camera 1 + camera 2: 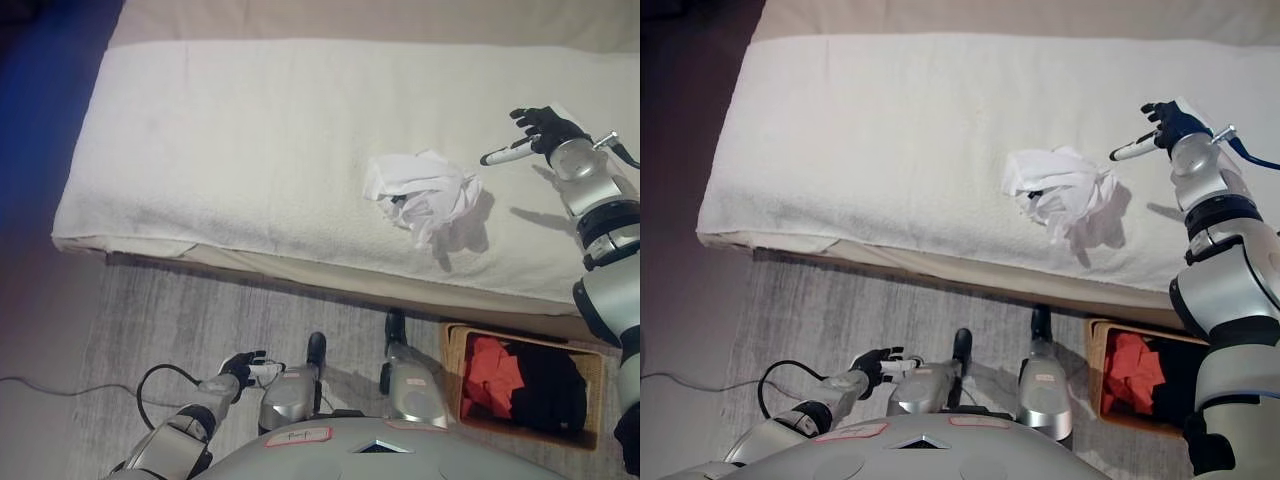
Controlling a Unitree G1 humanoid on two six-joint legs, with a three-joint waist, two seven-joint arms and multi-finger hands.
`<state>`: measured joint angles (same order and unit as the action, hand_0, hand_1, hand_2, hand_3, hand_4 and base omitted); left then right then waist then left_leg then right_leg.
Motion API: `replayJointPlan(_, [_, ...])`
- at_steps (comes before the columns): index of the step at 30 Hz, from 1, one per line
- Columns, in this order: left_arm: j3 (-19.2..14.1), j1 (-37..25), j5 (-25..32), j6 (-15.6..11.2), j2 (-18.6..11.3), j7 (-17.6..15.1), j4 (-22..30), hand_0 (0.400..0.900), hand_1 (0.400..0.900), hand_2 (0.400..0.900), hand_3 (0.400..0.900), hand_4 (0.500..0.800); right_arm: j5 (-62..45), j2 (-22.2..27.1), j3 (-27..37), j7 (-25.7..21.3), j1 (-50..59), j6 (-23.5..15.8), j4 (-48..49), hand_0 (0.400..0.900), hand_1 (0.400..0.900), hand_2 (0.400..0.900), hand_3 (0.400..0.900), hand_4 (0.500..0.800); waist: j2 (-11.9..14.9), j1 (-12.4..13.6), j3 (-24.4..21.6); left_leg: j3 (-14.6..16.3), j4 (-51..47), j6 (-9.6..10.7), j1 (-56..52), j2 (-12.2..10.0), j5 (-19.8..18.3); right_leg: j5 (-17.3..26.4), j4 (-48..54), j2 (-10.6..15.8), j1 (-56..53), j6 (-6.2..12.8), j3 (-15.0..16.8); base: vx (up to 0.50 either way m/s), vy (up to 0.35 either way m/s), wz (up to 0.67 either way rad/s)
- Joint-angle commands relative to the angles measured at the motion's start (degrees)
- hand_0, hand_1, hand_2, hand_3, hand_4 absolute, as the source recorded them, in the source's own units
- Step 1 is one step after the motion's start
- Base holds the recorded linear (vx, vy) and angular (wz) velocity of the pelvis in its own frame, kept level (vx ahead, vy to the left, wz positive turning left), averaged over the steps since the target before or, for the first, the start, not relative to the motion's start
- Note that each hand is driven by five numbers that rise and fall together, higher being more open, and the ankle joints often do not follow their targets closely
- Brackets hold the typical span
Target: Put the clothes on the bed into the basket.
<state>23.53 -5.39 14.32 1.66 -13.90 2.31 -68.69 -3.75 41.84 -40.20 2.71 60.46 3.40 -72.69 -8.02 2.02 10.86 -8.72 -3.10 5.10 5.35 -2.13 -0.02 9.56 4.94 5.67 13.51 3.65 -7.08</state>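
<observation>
Right hand (pixel 545 128): raised over the bed, fingers loosely spread and holding nothing – one white-tipped finger points toward the cloth.
White garment (pixel 425 192): a crumpled bundle lying on the bed, just beyond that pointing finger and a little nearer the robot; not touched by either hand.
Bed (pixel 230 150): covered in a pale towel-like sheet; apart from the bundle, no other clothes show on the part in view.
Basket (pixel 452 345): on the floor below the right arm, close against the bed's near edge (partly hidden by the arm in the right eye view).
In the basket: a red garment (pixel 490 372) and a black garment (pixel 545 385) already lie inside.
Left hand (pixel 245 366): low by the robot's side, well away from the bed, fingers relaxed and empty.
Progress: two pieces look done – the white bundle seems to be the last one left.
Still to do: close the right hand on the bundle, lift it, carry it back and down to the basket, let go.
</observation>
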Motion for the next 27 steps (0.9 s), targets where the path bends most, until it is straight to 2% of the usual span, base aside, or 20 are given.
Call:
replayJointPlan(1, [3.8, -1.2, 0.6, 0.0, -3.3, -0.9, -1.2, 0.900, 0.900, 0.900, 0.900, 0.800, 1.8, 0.4, -3.7, -3.6, 11.1, -1.8, -3.8, 0.900, 0.900, 0.900, 0.900, 0.800, 1.7, 1.4, 1.2, 1.3, -0.2, 0.0, 1.3, 1.4, -0.2, -4.0, -3.7, 4.1, 1.3, 3.49, 2.7, -0.02, -0.013, 0.14])
replayJointPlan(10, [6.6, -0.8, -0.5, -0.2, -3.4, -0.4, 1.7, 0.900, 0.900, 0.900, 0.900, 0.800, 1.6, -0.2, -3.4, -4.5, 11.3, -1.9, -5.0, 0.900, 0.900, 0.900, 0.900, 0.800, -1.6, 3.0, 3.9, -0.8, -1.7, 0.9, 5.6, 2.1, 2.8, -3.1, -2.5, 5.3, 3.4, 3.60, 0.6, -0.05, -0.015, 0.24])
replayJointPlan(27, [10.0, 0.4, -2.4, -0.7, -3.2, 0.2, 5.6, 0.900, 0.900, 0.900, 0.900, 0.800, 1.6, 2.3, -2.7, -4.5, 11.2, -1.9, -6.6, 0.900, 0.900, 0.900, 0.900, 0.800, -7.3, 4.8, 7.2, -2.4, -1.9, 1.1, 10.8, 4.7, 5.2, -1.4, -1.9, 8.0, 6.6, 4.16, -0.3, -0.01, 0.019, 0.12])
